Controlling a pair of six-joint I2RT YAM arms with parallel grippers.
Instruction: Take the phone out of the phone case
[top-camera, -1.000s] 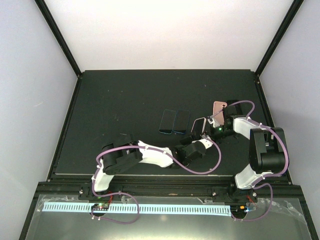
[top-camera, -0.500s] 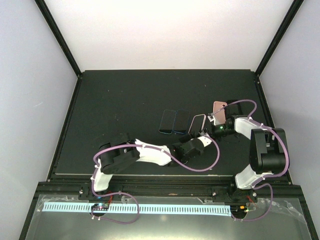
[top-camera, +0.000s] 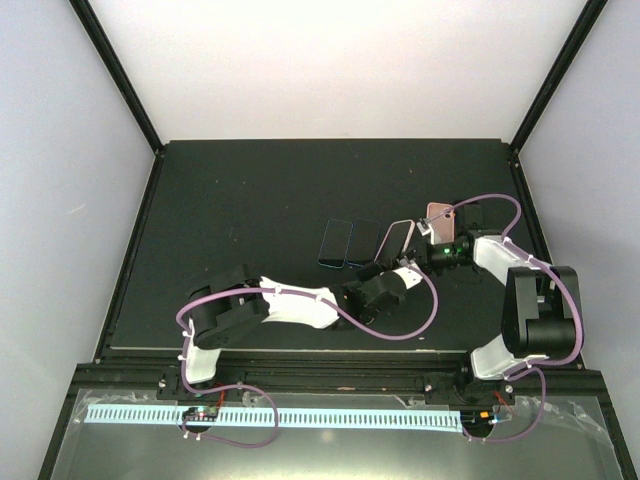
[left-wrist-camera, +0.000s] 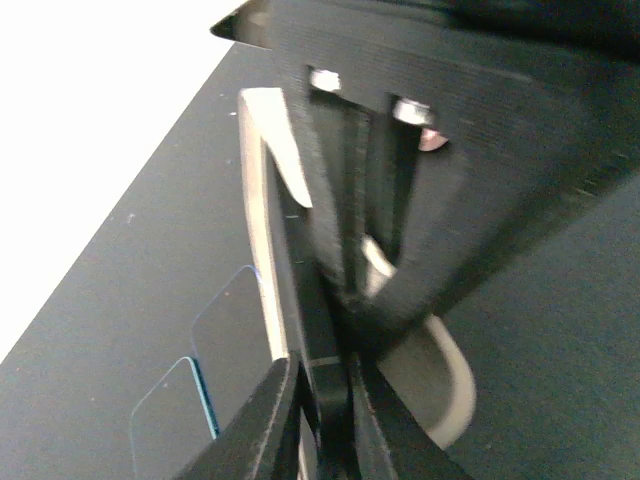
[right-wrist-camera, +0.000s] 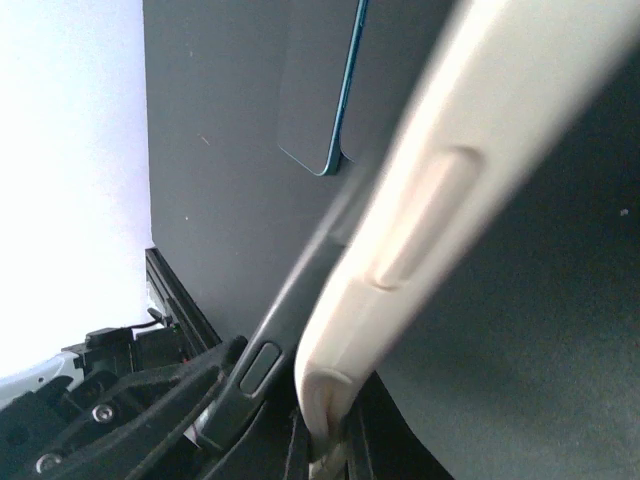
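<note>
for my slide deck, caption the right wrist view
Right gripper pinching the beige phone case, the dark phone angled partly out of it

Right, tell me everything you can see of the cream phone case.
The phone case is a smooth, cream, rubbery-looking shell with rounded corners and a raised side-button bump. It is held tilted on edge over the table, just right of a teal-edged phone. The right gripper pinches one end in shut jaws. At the other end the left gripper clamps the dark phone, which looks partly peeled from the case's rim.
</note>
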